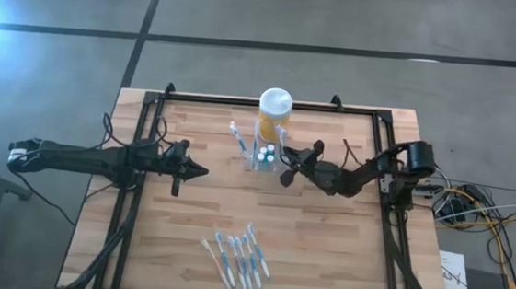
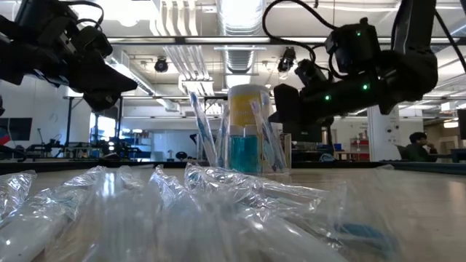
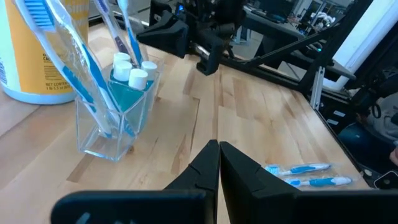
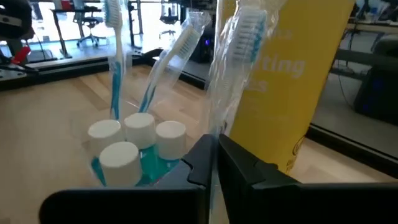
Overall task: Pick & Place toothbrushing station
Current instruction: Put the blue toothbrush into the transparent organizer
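Wooden table (image 1: 323, 251) holds two dark arms. Right gripper (image 1: 286, 171) sits just right of the toothbrushing station (image 1: 265, 154), fingers nearly together around a wrapped toothbrush (image 4: 239, 56) standing in it. Left gripper (image 1: 202, 171), fingers together and empty, waits left. Yellow jar (image 1: 275, 109) stands just beyond the station. Wrapped toothbrushes (image 1: 238, 258) lie near.

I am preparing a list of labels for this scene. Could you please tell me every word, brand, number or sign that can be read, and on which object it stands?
"ting": pale large letters, the end of a cut-off word, on the tall yellow plastic jar.
Small dark print on the jar's label: too small to read.
Clear plastic toothbrush holder, wrapped blue-and-white toothbrushes: no readable text.
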`<state>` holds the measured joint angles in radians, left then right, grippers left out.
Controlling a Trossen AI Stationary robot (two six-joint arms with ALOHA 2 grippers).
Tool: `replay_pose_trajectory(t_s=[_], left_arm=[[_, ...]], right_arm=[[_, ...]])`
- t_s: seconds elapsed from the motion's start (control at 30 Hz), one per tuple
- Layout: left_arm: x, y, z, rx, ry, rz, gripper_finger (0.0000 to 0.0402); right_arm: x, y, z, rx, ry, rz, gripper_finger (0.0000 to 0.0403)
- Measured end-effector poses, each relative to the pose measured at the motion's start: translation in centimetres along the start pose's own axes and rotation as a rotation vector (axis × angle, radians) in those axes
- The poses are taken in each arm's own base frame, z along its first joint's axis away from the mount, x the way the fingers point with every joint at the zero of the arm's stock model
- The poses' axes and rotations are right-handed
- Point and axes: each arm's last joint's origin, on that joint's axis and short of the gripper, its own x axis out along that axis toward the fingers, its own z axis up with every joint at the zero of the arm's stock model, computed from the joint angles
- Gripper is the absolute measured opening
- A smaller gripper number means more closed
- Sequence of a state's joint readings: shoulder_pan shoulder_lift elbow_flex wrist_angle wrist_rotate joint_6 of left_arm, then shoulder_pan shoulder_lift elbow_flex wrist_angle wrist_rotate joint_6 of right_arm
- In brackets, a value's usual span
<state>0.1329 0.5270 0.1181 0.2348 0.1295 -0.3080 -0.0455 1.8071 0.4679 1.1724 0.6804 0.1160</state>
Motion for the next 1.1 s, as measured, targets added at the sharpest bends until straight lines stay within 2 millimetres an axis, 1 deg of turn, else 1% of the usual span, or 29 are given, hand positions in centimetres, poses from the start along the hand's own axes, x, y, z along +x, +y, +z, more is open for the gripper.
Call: replay_pose_trajectory(t_s=[0.1, 0.3, 0.43, 0.53, 0.6, 0.7, 0.83, 0.9, 0.97, 1.03, 1.1], left_arm=[[0.0, 0.0, 0.0, 0.007, 0.0, 0.0, 0.0016], [0.0, 0.0, 0.0, 0.008, 0.001, 0.0, 0.0016], [0.0, 0.0, 0.0, 0.008, 0.001, 0.0, 0.0016], [0.0, 0.0, 0.0, 0.008, 0.001, 0.0, 0.0016], [0.0, 0.0, 0.0, 0.008, 0.001, 0.0, 0.0016], [0.0, 0.0, 0.0, 0.008, 0.001, 0.0, 0.0016], [0.0, 0.0, 0.0, 0.019, -0.001, -0.001, 0.0016], [0.0, -0.1, 0.3, 0.037, -0.031, -0.009, 0.0016], [-0.1, -0.3, 0.7, 0.058, -0.082, -0.024, 0.0014], [-0.1, -0.3, 1.0, 0.066, -0.113, -0.033, 0.0008], [-0.2, -0.4, 1.1, 0.069, -0.12, -0.034, 0.0005]], right_arm=[[-0.5, -0.1, 1.1, 0.001, 0.014, 0.005, 0.0043], [-2.5, -0.5, 4.3, -0.02, 0.019, 0.026, 0.0072], [-4.4, -1.1, 6.3, -0.012, 0.045, 0.048, 0.0079], [-6.0, -1.4, 7.4, 0.017, 0.091, 0.147, 0.0075], [-7.0, -1.3, 7.6, 0.037, 0.143, 0.265, 0.007], [-8.4, -0.9, 7.4, 0.082, 0.211, 0.412, 0.0063], [-10.2, 0.1, 6.3, 0.08, 0.235, 0.499, 0.0056], [-11.1, 0.7, 6.0, 0.062, 0.195, 0.53, 0.0052], [-12.1, 1.0, 6.0, 0.071, 0.109, 0.548, 0.0047], [-13.1, 1.1, 5.8, 0.092, 0.009, 0.562, 0.0043], [-13.9, 0.9, 5.4, 0.115, -0.055, 0.577, 0.0039]])
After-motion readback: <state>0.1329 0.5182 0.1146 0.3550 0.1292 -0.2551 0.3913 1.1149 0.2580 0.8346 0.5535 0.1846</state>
